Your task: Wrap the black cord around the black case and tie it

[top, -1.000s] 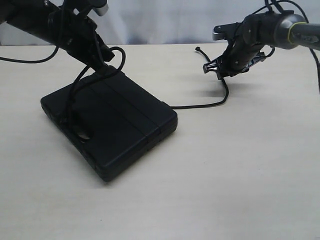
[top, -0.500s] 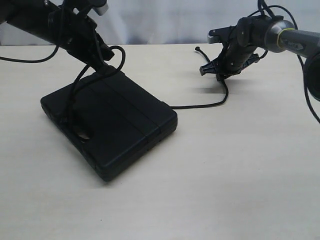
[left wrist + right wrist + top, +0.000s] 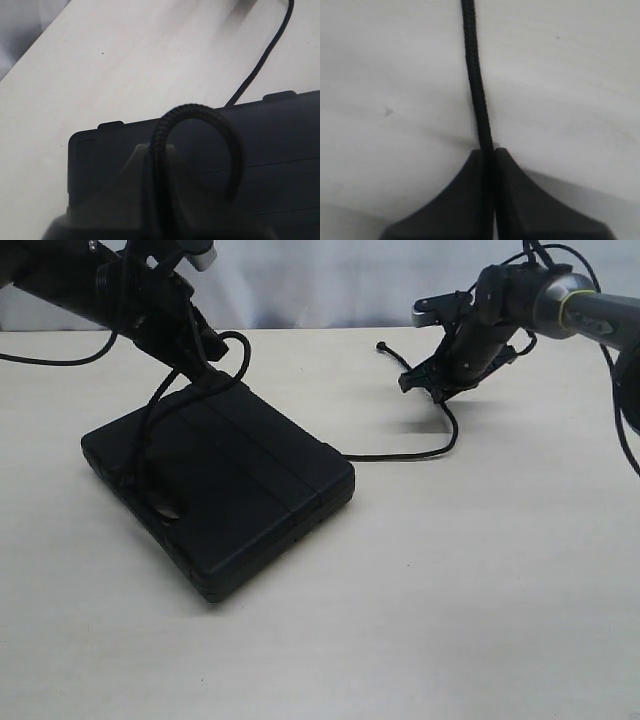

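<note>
The black case (image 3: 230, 495) lies flat at the table's left-middle. The black cord (image 3: 395, 456) leaves the case's right edge, curves across the table and rises into my right gripper (image 3: 428, 380), which is shut on it above the table; a short knobbed tip (image 3: 381, 344) sticks out past the jaws. In the right wrist view the cord (image 3: 474, 75) runs straight out from between the closed fingers (image 3: 470, 190). My left gripper (image 3: 205, 372) is shut on the cord at the case's far corner. There the cord (image 3: 200, 112) arches over the case lid (image 3: 285, 150).
The pale tabletop (image 3: 450, 600) stretches in front and to the right of the case. A light backdrop stands behind the table's far edge (image 3: 320, 328). Glossy arm cables hang near both arms.
My right gripper has closed on the cord and shifted slightly left, carrying the knobbed tip leftward. The left arm and the case have not moved.
</note>
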### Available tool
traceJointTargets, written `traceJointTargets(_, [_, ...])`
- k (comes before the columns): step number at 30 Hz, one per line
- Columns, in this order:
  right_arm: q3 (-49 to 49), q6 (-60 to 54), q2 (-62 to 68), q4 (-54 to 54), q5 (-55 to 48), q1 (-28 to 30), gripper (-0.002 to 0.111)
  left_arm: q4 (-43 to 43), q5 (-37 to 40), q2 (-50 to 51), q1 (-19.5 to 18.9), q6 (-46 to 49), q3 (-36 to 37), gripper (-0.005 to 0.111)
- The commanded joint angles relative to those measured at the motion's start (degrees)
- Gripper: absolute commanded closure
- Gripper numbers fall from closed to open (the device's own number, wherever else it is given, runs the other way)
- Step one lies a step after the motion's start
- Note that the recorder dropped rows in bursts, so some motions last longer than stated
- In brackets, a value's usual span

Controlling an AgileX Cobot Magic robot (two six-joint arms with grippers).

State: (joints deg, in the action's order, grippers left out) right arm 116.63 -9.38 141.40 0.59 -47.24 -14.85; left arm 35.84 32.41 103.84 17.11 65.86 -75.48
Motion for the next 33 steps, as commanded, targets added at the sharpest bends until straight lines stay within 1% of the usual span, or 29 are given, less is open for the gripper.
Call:
traceJointTargets(1, [-4.3,-7.1,-5.4,3.9,-0.1,0.1,0.104,0.4,-0.6,-0.3,0.0,0.1,0.1,0.107])
traceJointTargets(4, [-10.8,-9.6,-9.7,4.6,3.6,0.1,0.104,0.4,-0.4,-0.3,0.0,0.1,0.1,0.107])
traceJointTargets(7, [-19.2,-12.5,-15.1,5.1,9.9,0.1,0.104,0.4,-0.4,-0.3,0.0,0.1,0.1,0.107])
traceJointTargets(9, [-25.2,-16.4,-18.5,7.7,13.5,0.1,0.104,0.7,-0.9,-0.3,0.0,0.1,0.1,0.107])
traceJointTargets(12, [-33.2,-24.2,-23.7,13.4,18.7,0.1,0.104,0.8,-1.0,-0.3,0.0,0.1,0.1,0.107])
traceJointTargets(16, [-41.6,-37.1,-28.8,25.6,23.6,0.0,0.104,0.8,-1.0,-0.3,0.0,0.1,0.1,0.107])
traceJointTargets(20, [-47.4,-53.0,-32.1,40.4,24.0,0.0,0.104,0.8,-1.0,-0.3,0.0,0.1,0.1,0.107])
traceJointTargets(21, [-49.3,-59.6,-33.0,46.2,23.7,0.0,0.104,0.8,-1.0,-0.3,0.0,0.1,0.1,0.107])
traceJointTargets(22, [-50.2,-62.6,-33.3,48.8,23.5,0.0,0.104,0.8,-1.0,-0.3,0.0,0.1,0.1,0.107])
traceJointTargets(23, [-51.8,-68.1,-33.5,53.2,23.1,0.0,0.104,0.8,-1.0,-0.3,0.0,0.1,0.1,0.107])
traceJointTargets(26, [-54.5,-79.5,-33.5,61.5,23.1,0.0,0.104,0.8,-1.2,-0.3,-0.3,0.2,0.1,0.107])
traceJointTargets(28, [-55.7,-87.3,-33.5,67.5,23.0,0.0,0.104,0.8,-1.2,-0.3,-1.4,0.3,0.1,0.107])
traceJointTargets(29, [-55.7,-88.8,-33.5,69.2,22.6,0.0,0.104,1.0,-1.2,-0.3,-2.1,0.5,0.1,0.107])
traceJointTargets(31, [-55.7,-93.7,-33.5,72.8,21.0,0.0,0.104,4.8,0.5,-0.3,-4.0,4.1,0.1,0.107])
traceJointTargets(33, [-55.7,-98.8,-33.5,77.4,18.6,0.0,0.104,15.2,5.2,-0.3,-6.6,13.2,0.1,0.107])
